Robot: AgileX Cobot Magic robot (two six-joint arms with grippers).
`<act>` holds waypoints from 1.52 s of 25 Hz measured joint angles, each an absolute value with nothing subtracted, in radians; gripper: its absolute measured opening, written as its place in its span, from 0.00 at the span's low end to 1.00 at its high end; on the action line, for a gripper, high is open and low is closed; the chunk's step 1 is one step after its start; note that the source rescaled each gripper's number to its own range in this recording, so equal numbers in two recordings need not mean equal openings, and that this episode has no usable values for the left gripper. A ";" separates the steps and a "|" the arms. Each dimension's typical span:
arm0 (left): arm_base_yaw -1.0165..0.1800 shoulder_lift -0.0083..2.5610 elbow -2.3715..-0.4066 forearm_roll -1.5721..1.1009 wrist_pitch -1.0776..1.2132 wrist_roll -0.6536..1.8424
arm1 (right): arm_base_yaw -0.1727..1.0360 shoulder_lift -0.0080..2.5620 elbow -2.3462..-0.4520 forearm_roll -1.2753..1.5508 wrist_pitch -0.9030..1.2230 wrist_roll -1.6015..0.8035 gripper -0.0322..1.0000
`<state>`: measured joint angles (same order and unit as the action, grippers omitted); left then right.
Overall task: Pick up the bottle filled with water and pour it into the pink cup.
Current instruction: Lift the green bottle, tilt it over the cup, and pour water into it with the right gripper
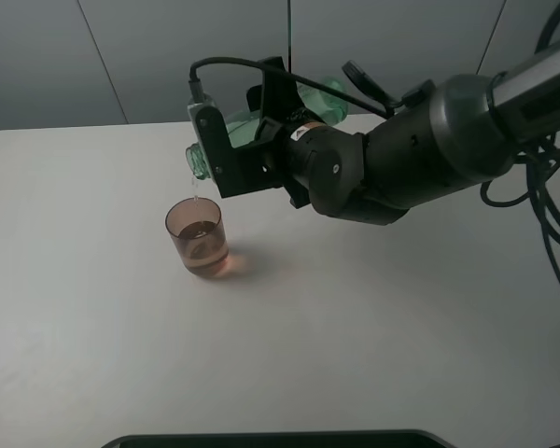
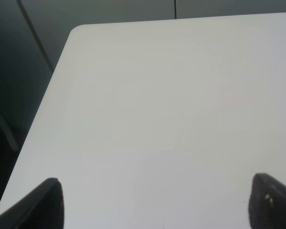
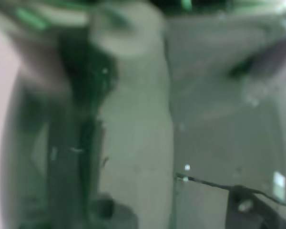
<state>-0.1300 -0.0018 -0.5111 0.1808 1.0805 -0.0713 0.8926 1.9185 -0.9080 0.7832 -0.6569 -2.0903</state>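
Note:
The green-tinted bottle point(image 1: 241, 122) is tipped nearly level above the white table point(image 1: 75, 308), with its neck point(image 1: 198, 161) just above the pink cup point(image 1: 198, 235). A thin stream of water point(image 1: 194, 187) falls from the neck into the cup, which holds some liquid. My right gripper point(image 1: 261, 131) is shut on the bottle's body. In the right wrist view the bottle point(image 3: 133, 119) fills the frame as a green blur. My left gripper point(image 2: 155, 205) is open and empty over bare table, with only its fingertips point(image 2: 47, 202) showing; it is out of the exterior high view.
The right arm point(image 1: 420, 149) reaches in from the right, with cables point(image 1: 551, 215) hanging at the far right. A dark object point(image 1: 280, 439) lies along the table's front edge. In the left wrist view the table's edge point(image 2: 43, 109) borders dark floor.

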 joint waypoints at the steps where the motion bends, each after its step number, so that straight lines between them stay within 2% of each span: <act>1: -0.130 -0.002 -0.511 0.181 1.081 -0.071 | 0.893 1.919 -0.908 0.779 -0.657 -2.090 0.03; 38: -0.130 -0.002 -0.511 0.181 1.081 -0.069 | 0.889 1.919 -0.908 0.694 -0.661 -2.090 0.03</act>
<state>-0.1300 -0.0018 -0.5111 0.1808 1.0805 -0.0694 0.8888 1.9185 -0.9080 0.6938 -0.6609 -2.0903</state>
